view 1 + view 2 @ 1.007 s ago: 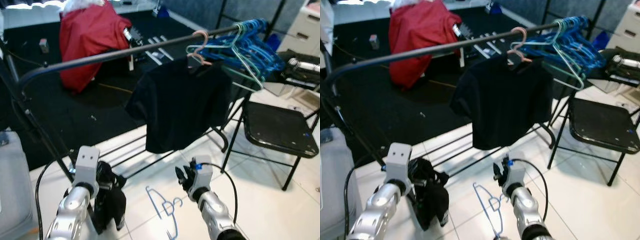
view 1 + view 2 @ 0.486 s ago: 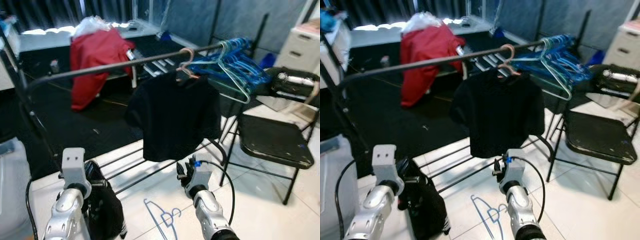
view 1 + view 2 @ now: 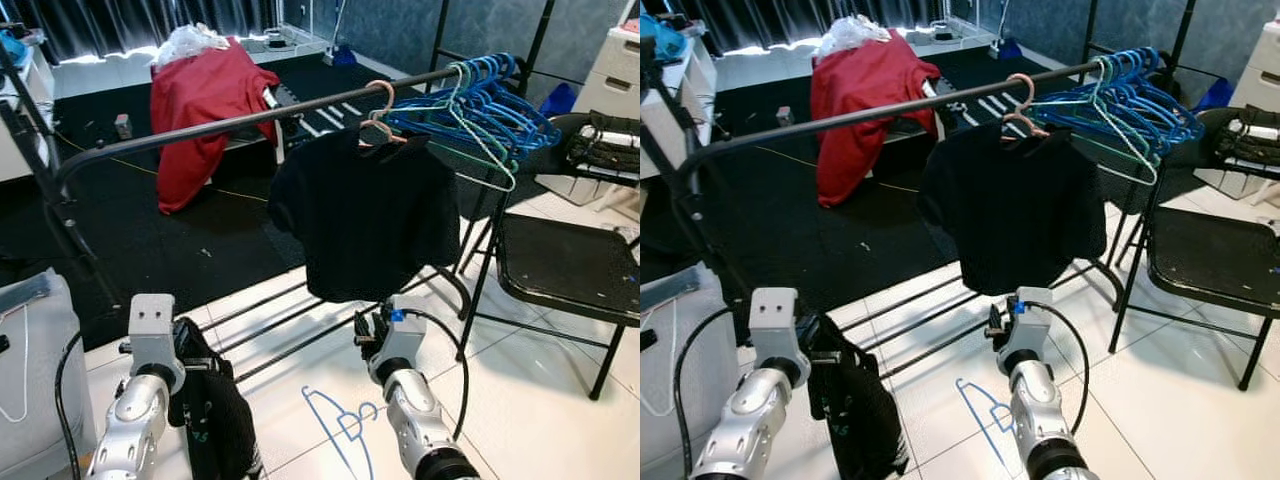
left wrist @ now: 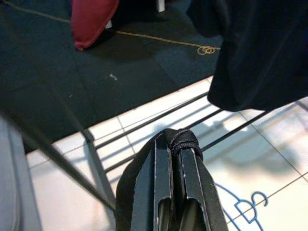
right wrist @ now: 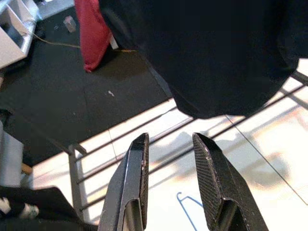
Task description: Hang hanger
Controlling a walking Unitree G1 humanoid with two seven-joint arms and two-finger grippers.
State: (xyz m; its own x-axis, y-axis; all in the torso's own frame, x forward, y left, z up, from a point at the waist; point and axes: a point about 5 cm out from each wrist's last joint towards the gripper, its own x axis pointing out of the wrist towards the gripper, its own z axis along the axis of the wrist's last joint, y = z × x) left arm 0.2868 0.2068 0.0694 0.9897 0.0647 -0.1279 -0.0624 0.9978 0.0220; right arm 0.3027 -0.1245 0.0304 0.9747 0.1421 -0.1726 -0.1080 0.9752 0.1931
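One thin blue hanger (image 3: 340, 425) lies at six o'clock, light and springy; right gripper (image 5: 169, 159), fingers spread, should pinch its hook.

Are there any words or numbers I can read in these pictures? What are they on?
No text can be read anywhere.
The dark garment in the left gripper has small pale marks, too blurred to read.
The black T-shirt on the rail is plain.
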